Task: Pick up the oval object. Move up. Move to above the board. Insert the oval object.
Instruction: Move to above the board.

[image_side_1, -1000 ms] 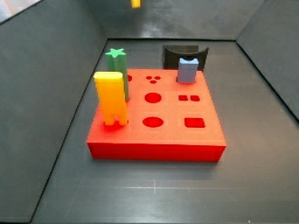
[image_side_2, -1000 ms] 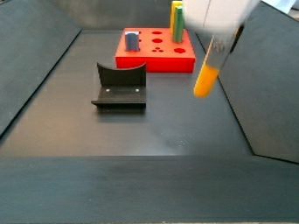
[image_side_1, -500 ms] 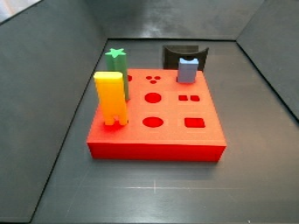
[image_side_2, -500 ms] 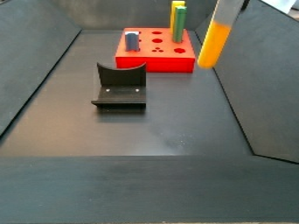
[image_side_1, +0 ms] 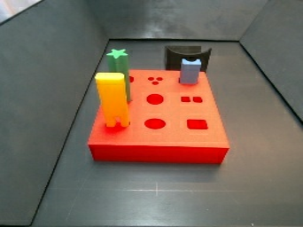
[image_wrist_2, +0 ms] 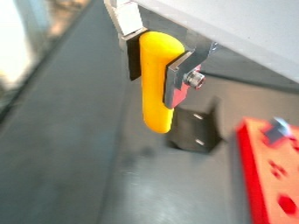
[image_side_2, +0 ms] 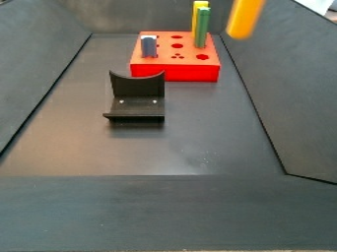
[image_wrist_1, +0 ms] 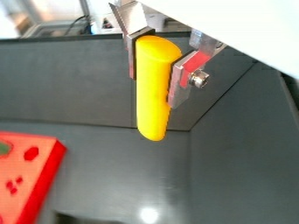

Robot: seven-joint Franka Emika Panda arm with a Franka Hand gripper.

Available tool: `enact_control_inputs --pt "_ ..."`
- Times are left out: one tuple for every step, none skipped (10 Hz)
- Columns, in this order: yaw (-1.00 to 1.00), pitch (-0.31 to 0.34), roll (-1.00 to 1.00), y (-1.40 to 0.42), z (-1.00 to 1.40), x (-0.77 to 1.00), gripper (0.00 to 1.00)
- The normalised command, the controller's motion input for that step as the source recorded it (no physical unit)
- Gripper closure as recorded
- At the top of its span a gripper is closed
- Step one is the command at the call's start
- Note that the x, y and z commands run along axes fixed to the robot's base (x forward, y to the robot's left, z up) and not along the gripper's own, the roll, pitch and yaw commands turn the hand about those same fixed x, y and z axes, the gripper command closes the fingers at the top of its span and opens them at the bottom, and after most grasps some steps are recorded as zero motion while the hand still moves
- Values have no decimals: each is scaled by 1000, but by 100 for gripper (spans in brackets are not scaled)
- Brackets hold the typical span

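Gripper [image_wrist_1: 159, 66] clamps one oval object [image_wrist_1: 155, 87] between two silver fingers [image_wrist_1: 183, 77], the peg hanging high above the dark floor; in a side view only its lower end [image_side_2: 245, 17] shows at the frame's 1 o'clock edge. One fixture [image_side_2: 136, 96] stands nearer, open floor all round it. Farther off lies one red board [image_side_1: 160, 117] carrying three pegs: yellow-orange block [image_side_1: 110, 99] at 9 o'clock, green star peg [image_side_1: 117, 64] at 11, grey-blue peg [image_side_1: 190, 70] at 1.

Enclosure floor [image_side_2: 198, 148]: dark grey, matte, faint glare near centre. Sloped dark grey walls [image_side_1: 53, 106] bound it on both sides and the far end. Fixture [image_side_2: 134, 96] stands on the floor.
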Motion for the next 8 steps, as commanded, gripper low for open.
enact_control_inputs --pt "-1000 73 161 -1000 66 113 100" --pt "-1000 59 150 -1000 68 107 100" --pt "-1000 55 156 -1000 66 108 100" --pt "-1000 51 154 -1000 68 110 100" --pt "-1000 43 145 -1000 70 107 100" --pt "-1000 38 144 -1000 72 104 100" --pt "-1000 34 146 -1000 72 103 100" --pt "-1000 31 137 -1000 74 102 100"
